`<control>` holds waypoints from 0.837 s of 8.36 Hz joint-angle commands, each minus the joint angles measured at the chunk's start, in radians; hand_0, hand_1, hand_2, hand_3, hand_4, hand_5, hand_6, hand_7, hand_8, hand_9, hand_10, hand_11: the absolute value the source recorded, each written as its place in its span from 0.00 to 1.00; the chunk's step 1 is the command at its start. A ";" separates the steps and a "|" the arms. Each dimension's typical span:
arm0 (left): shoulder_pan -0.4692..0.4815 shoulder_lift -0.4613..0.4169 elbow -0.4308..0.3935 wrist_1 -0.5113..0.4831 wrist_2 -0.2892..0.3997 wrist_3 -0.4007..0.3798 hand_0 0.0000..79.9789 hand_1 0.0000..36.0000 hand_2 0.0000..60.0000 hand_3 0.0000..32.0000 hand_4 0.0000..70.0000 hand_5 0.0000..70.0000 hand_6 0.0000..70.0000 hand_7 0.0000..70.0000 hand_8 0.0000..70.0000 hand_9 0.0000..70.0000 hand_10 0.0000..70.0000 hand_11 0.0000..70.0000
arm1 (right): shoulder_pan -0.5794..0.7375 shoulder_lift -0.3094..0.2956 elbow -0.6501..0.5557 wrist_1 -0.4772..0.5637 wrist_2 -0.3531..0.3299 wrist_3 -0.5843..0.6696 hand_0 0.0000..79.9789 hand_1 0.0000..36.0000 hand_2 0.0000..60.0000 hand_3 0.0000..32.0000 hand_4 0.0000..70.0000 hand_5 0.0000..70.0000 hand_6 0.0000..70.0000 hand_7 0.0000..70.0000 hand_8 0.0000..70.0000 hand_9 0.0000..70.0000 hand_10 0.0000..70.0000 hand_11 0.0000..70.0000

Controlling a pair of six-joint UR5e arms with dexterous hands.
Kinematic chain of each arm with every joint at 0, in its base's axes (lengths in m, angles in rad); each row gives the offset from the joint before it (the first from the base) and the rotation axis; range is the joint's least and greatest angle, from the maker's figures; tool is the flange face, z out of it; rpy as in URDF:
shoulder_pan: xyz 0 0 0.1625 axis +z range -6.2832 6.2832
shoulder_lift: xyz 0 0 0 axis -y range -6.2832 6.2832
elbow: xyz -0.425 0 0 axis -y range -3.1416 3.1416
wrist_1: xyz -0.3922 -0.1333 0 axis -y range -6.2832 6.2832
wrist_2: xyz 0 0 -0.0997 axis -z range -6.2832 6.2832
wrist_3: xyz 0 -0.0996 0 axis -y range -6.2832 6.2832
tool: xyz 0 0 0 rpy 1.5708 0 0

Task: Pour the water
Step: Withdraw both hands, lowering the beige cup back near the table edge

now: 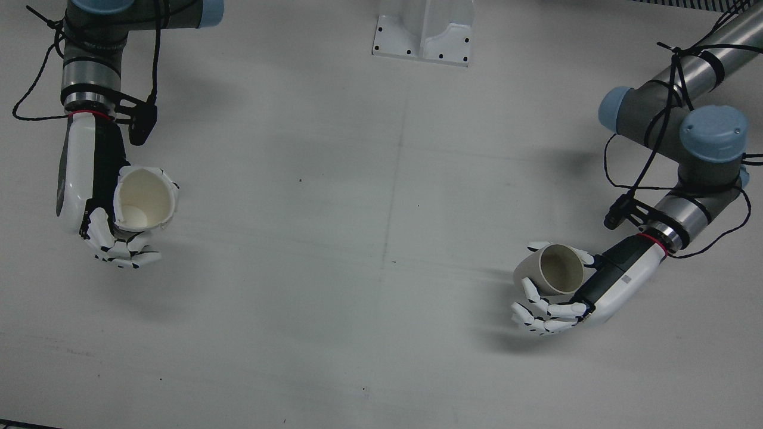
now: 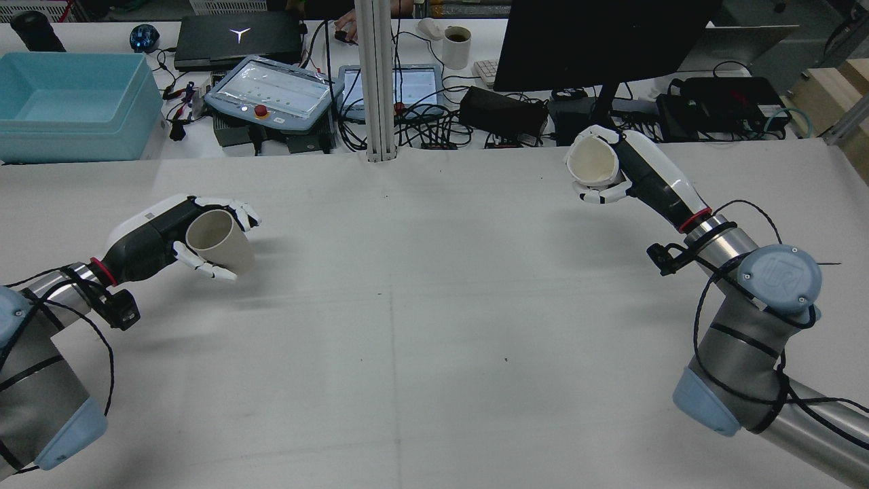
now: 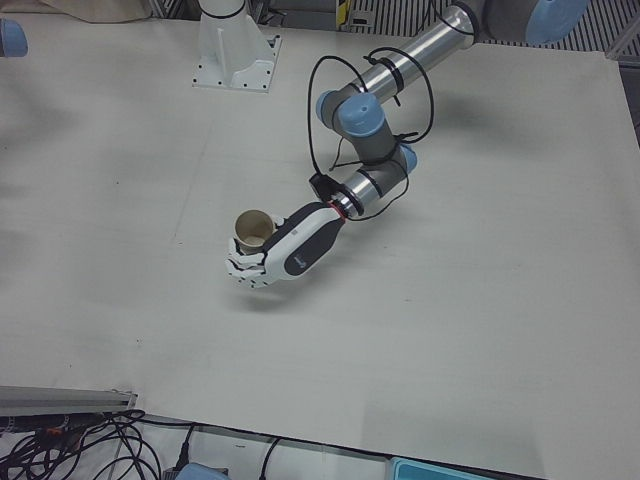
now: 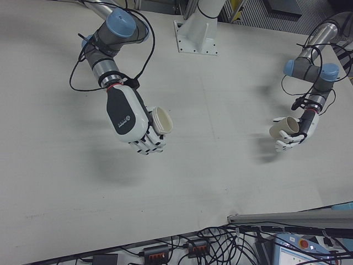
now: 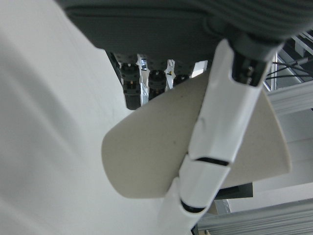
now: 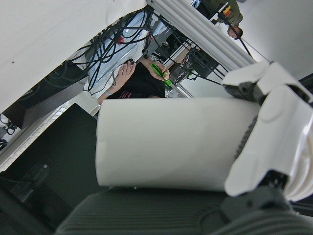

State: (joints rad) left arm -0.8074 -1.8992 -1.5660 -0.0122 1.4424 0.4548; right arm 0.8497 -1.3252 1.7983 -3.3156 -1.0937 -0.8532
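Above bare white table [image 1: 381, 238]: each robot hand [image 1: 545, 313] [image 1: 116, 238] clamped on a cup [image 1: 551, 269] [image 1: 145, 198].

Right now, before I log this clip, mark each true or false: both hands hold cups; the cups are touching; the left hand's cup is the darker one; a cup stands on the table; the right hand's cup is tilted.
1. Both hands hold cups: true. The left hand grips a beige paper cup, the right hand a white paper cup.
2. The cups are touching: false. They are far apart, at opposite sides of the white table.
3. The left hand's cup is darker: true.
4. A cup stands on the table: false. Both are held.
5. The right hand's cup is tilted: true.
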 commanded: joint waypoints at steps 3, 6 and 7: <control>-0.116 0.244 0.130 -0.228 -0.005 -0.036 1.00 0.94 0.28 0.00 0.75 1.00 0.39 0.53 0.31 0.45 0.21 0.33 | 0.009 -0.051 -0.206 0.126 0.067 0.281 0.58 0.42 0.87 0.00 0.31 0.89 0.81 0.62 0.74 0.90 0.72 1.00; -0.113 0.288 0.150 -0.262 -0.051 -0.024 1.00 0.94 0.29 0.00 0.72 1.00 0.38 0.52 0.31 0.45 0.21 0.33 | 0.000 -0.057 -0.265 0.158 0.067 0.281 0.57 0.43 0.94 0.00 0.33 0.85 0.84 0.62 0.77 0.94 0.77 1.00; -0.113 0.295 0.173 -0.282 -0.057 -0.022 1.00 0.93 0.31 0.00 0.70 1.00 0.37 0.51 0.31 0.45 0.21 0.33 | 0.003 -0.058 -0.330 0.256 0.067 0.283 0.57 0.44 0.92 0.00 0.32 0.82 0.81 0.61 0.75 0.93 0.75 1.00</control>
State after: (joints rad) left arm -0.9208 -1.6281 -1.4281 -0.2594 1.4176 0.4276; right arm 0.8538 -1.3809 1.5616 -3.1773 -1.0266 -0.5729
